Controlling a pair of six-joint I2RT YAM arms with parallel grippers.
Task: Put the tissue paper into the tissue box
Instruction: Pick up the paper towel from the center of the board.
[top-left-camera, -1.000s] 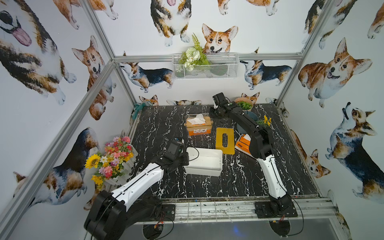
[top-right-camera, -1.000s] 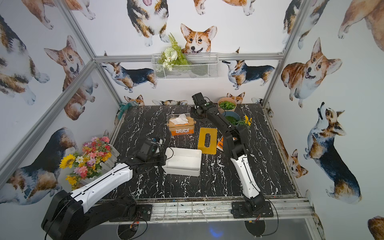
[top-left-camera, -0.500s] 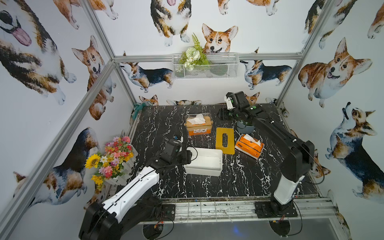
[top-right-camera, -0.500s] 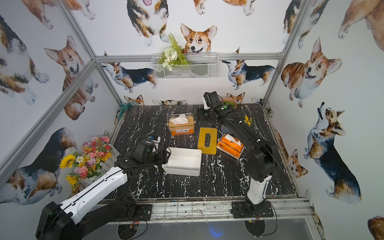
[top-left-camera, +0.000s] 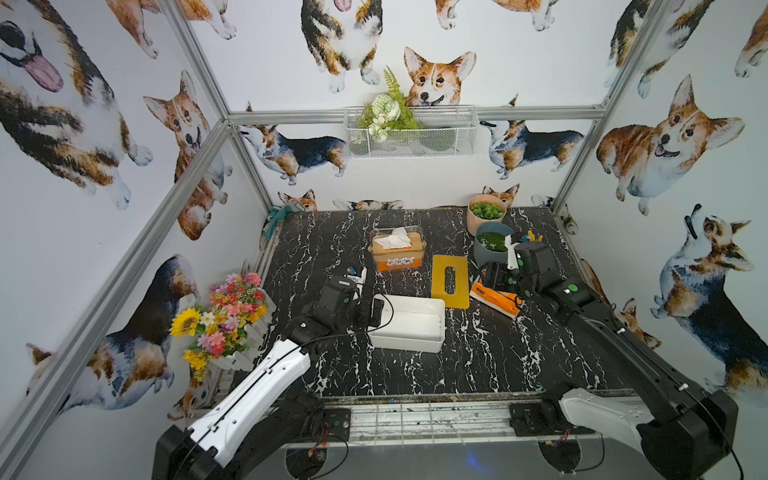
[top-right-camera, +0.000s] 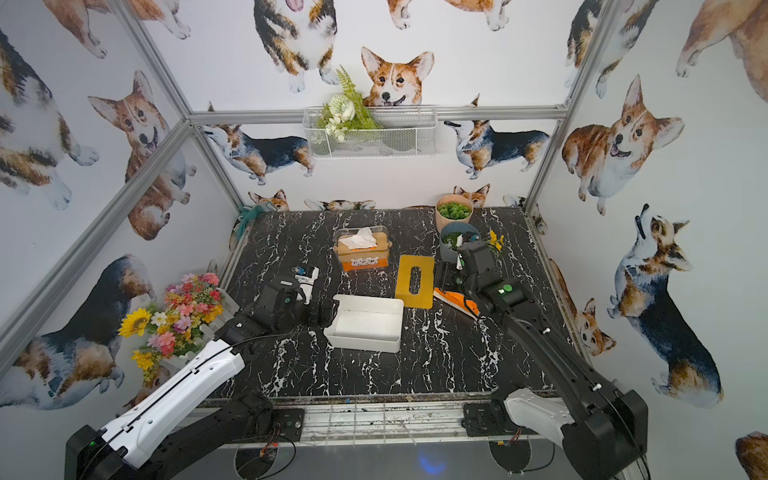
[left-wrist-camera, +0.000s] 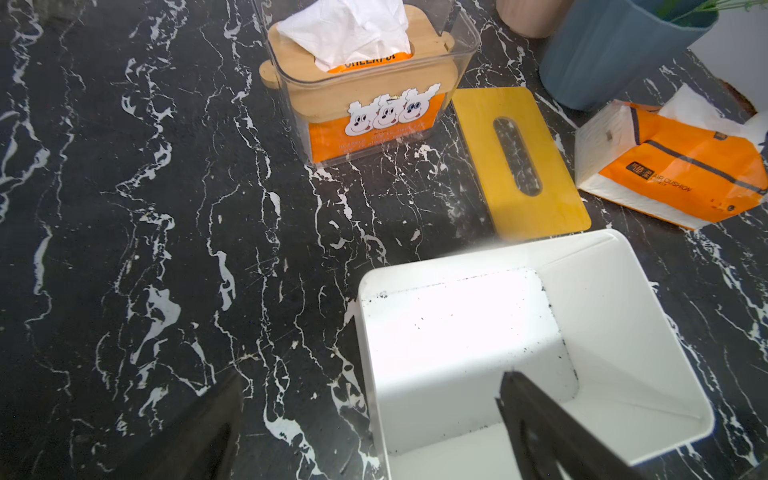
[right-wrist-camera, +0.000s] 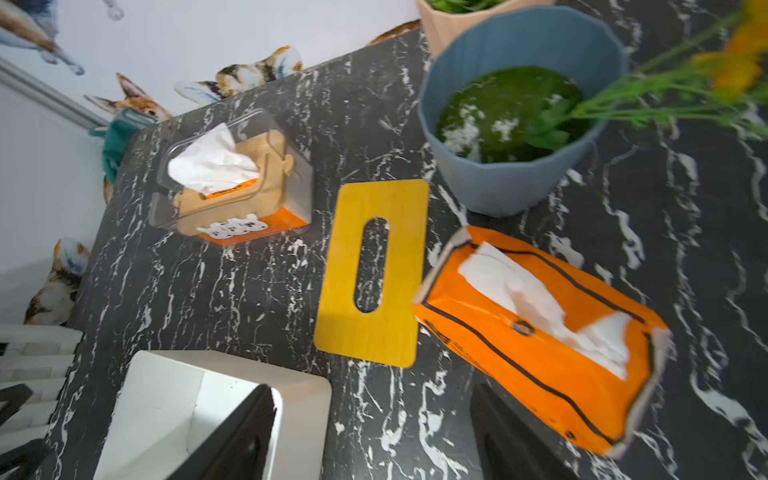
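Black marble-patterned table (top-left-camera: 478, 365), walled on three sides by dog-print panels.

Task item: one orange tissue pack (right-wrist-camera: 540, 332) lies flat on the table at 3 o'clock from centre, apart from the white box (top-left-camera: 403, 343), which sits near centre, open and empty. The yellow slotted lid (top-left-camera: 450, 281) lies between them, at 1 o'clock from the box, off it.

Tools: left gripper (left-wrist-camera: 370, 386) stands wide, one finger above the white box and one outside its wall – holding nothing. Right gripper (right-wrist-camera: 374, 390) also stands wide and empty, hovering near the pack's 9 o'clock side, over bare table.

Handling, as judged: the pack is light and soft, its film wrap likely slippery, and it will squash and sag under a pinch. A loose sheet sticks out of the top slit – a hold there would pull tissue, not the pack. Best hold appears to be across the short width at mid-body.

Count:
- tissue packs loose: one
- white boxes: one
- lids loose: one
- clear box (top-left-camera: 397, 249) holding tissue, at 12 o'clock: one
- plant pots at 1 o'clock: two, pink (top-left-camera: 486, 214) and blue (top-left-camera: 492, 247)
- flower bunch (top-left-camera: 224, 316) at 9 o'clock: one
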